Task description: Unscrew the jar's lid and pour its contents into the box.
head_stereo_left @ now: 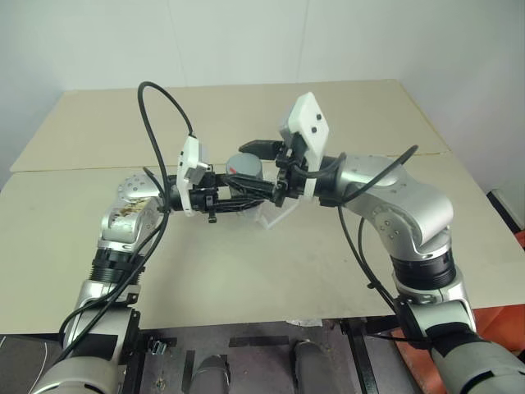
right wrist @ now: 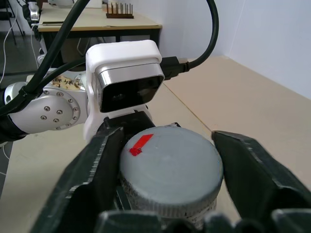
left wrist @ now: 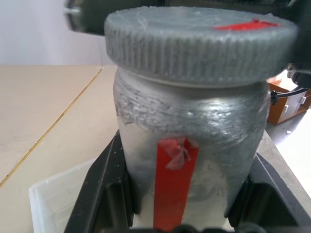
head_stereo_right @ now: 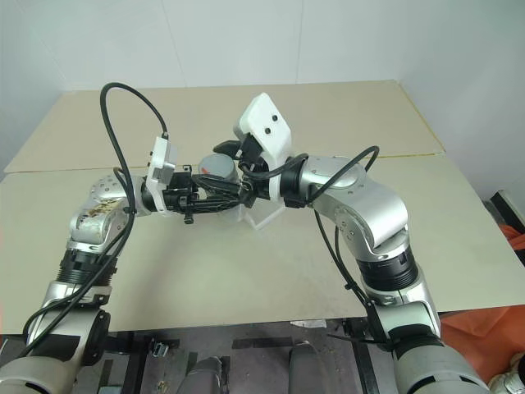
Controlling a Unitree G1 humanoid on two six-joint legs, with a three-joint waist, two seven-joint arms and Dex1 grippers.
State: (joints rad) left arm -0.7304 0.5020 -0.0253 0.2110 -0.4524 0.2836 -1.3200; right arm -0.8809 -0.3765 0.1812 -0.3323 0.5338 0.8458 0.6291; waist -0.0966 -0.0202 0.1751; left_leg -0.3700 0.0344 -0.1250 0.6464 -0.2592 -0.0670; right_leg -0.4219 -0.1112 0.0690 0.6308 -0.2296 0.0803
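Above half-hidden box (left wrist: pixel 53 194): left gripper (left wrist: pixel 180 204) clamps jar (left wrist: pixel 194 126); right gripper (right wrist: pixel 170 160) straddles lid (right wrist: pixel 170 170), contact unclear.

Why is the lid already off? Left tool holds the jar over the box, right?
Not off: the left wrist view shows the grey lid still seated on the jar. The left tool does hold it over the clear box.

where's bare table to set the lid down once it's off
Bare table lies nearer the robot than the box, also beyond the jar and off to both sides. It is crowded at the middle, where the left gripper and right gripper meet over the box.
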